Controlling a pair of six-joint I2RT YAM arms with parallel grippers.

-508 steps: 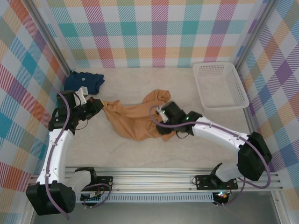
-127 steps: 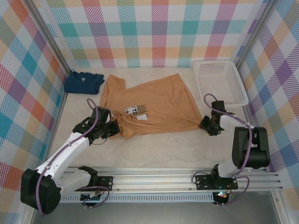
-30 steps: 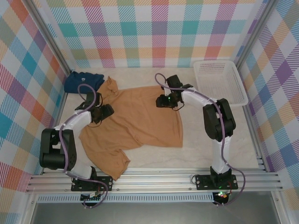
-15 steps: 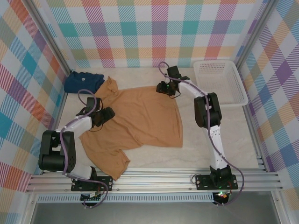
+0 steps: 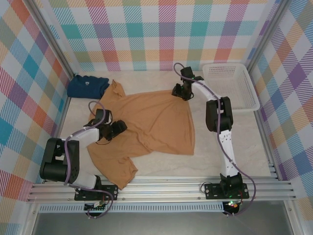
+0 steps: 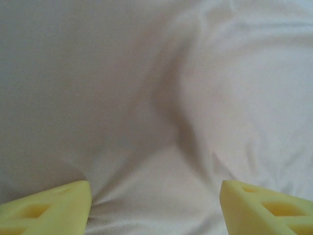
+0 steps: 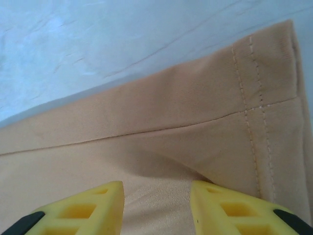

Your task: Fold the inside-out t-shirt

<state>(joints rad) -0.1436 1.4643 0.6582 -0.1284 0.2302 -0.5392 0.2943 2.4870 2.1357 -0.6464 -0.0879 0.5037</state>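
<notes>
Inside-out t-shirt (image 5: 151, 122), tan, spread mostly flat, rumpled, stitching visible at hem

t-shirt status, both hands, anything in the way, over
Left hand open, low over tan t-shirt. Right hand open at its far hem corner. Shirt spread out, unfolded. Navy shirt and basket beside it, not on it.

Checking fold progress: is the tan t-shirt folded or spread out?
Spread out. The t-shirt lies open and wrinkled on the table, both sleeves and the hem showing.
</notes>
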